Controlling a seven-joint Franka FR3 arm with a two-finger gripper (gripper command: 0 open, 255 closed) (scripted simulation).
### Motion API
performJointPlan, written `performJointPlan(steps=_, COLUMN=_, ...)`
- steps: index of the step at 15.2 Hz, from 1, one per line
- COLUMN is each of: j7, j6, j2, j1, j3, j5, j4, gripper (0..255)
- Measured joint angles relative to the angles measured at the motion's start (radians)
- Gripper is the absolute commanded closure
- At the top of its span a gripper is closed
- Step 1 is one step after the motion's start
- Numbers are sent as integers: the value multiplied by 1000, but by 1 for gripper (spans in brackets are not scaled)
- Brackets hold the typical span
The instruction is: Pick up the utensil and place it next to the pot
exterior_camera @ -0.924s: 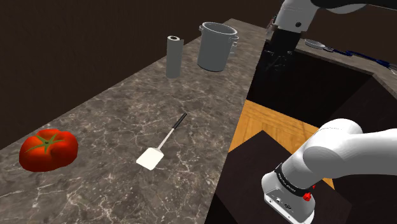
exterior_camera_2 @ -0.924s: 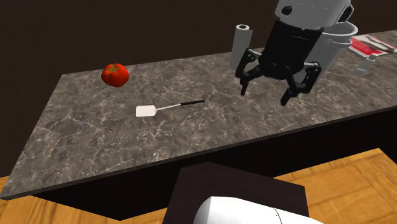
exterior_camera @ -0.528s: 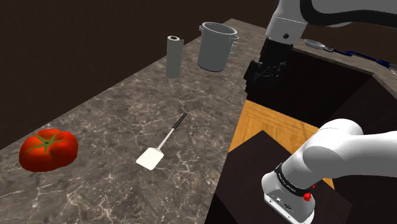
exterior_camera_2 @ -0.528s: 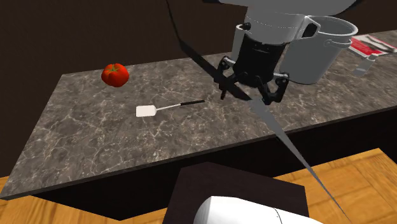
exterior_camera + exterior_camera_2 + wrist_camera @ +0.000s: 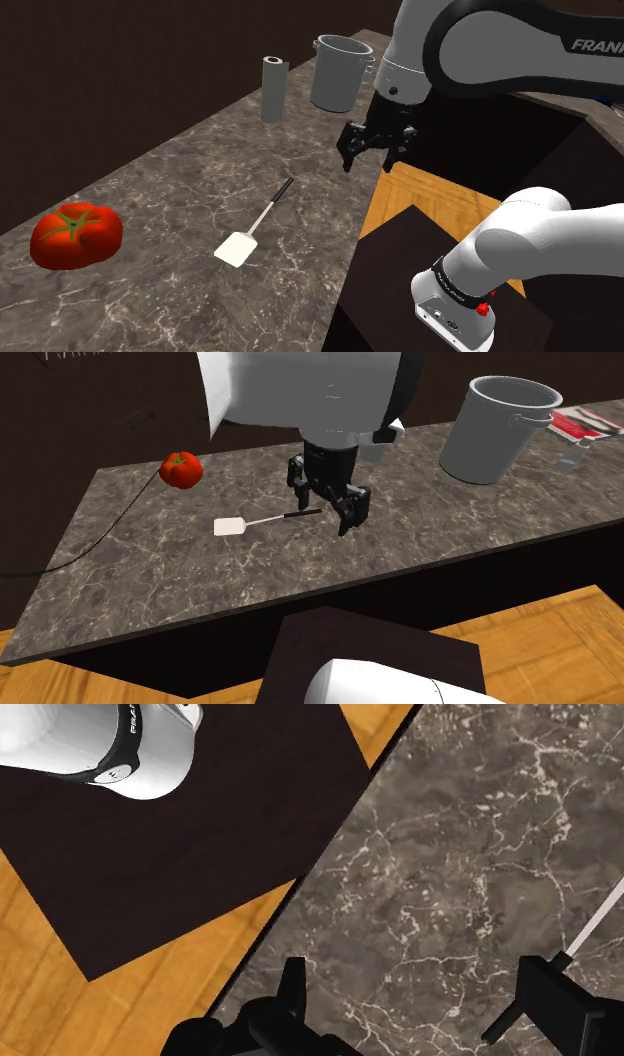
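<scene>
The utensil is a spatula (image 5: 254,228) with a pale blade and a black-tipped handle, lying flat on the dark marble countertop (image 5: 180,190). The second exterior view has the spatula (image 5: 262,520) just beside my hand. A grey pot (image 5: 340,72) stands at the far end of the counter and appears as the pot (image 5: 497,430) at the second exterior view's right. My gripper (image 5: 372,157) hovers open above the counter's front edge, a little beyond the handle's end, holding nothing. From the wrist, the gripper (image 5: 420,1004) points down at bare marble, with the spatula handle (image 5: 590,929) running beneath one finger.
A red tomato (image 5: 76,235) sits at the counter's near end. A grey roll (image 5: 272,88) stands upright beside the pot. The dark stand (image 5: 200,854) and wooden floor (image 5: 420,195) lie below the counter's front edge. Red-and-white items (image 5: 590,422) lie beyond the pot.
The arm has swung away from the pot, along the counter toward the spatula's handle, and come lower. The fingers have stayed open. The spatula has not moved.
</scene>
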Motion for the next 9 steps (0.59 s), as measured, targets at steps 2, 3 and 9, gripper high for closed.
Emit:
performJointPlan(steps=2, j7=106, j6=54, j2=44, j1=-15, j3=81, j5=36, j4=14, gripper=0)
performJointPlan(steps=3, j7=160, j6=78, j2=67, j1=-25, j3=120, j5=50, j4=26, gripper=0)
performJointPlan(steps=9, j7=466, j6=235, j2=244, j1=-144, j3=359, j5=68, j4=115, gripper=0)
